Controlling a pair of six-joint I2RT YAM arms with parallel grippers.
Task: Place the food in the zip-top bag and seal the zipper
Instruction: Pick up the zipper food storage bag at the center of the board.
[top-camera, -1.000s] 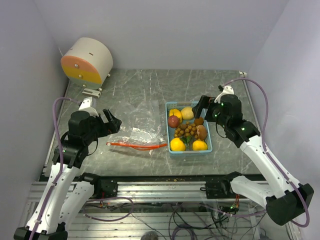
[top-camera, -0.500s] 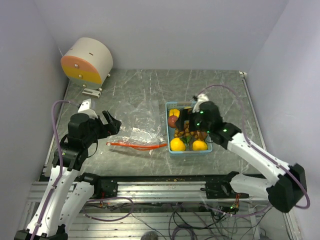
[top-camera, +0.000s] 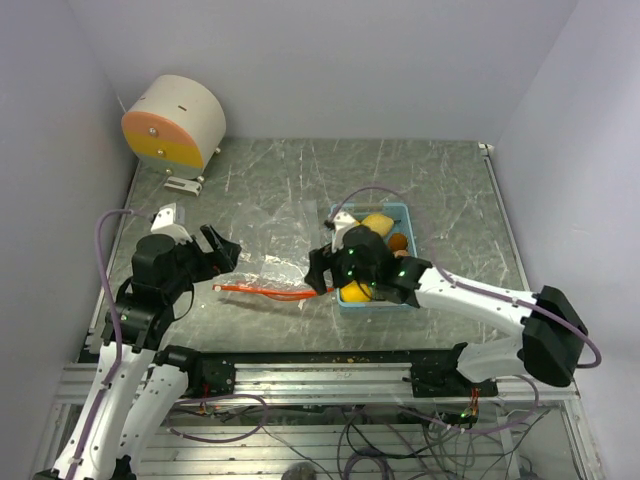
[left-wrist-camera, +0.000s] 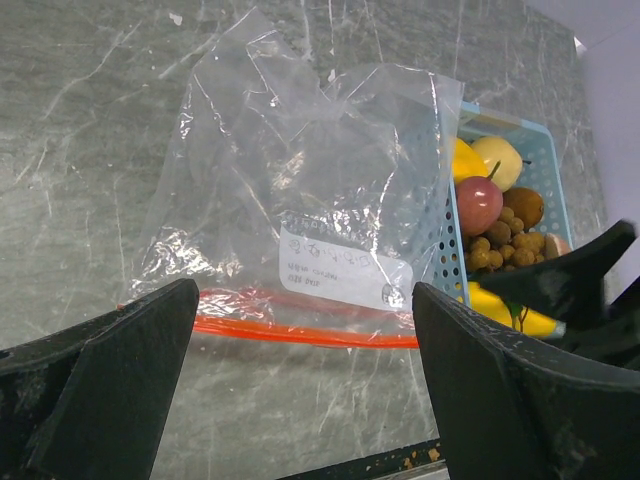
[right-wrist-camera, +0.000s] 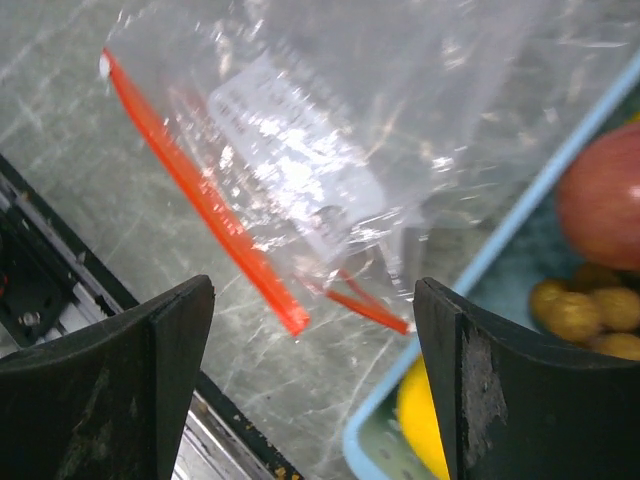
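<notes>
The clear zip-top bag lies flat on the table, its orange zipper along the near edge. The food sits in a light blue tray right of the bag: a dark red apple, yellow fruits, a cluster of small brown balls. My left gripper hangs open just left of the zipper; nothing lies between its fingers. My right gripper is open above the zipper's right end, at the tray's near left corner. The arm hides much of the tray from above.
A round cream and orange device stands at the back left. A metal rail runs along the table's near edge, close below the zipper. Grey walls close in both sides.
My right arm swung left from the tray's far right side, across the tray, to the bag's zipper end. My left gripper stayed about where it was.
</notes>
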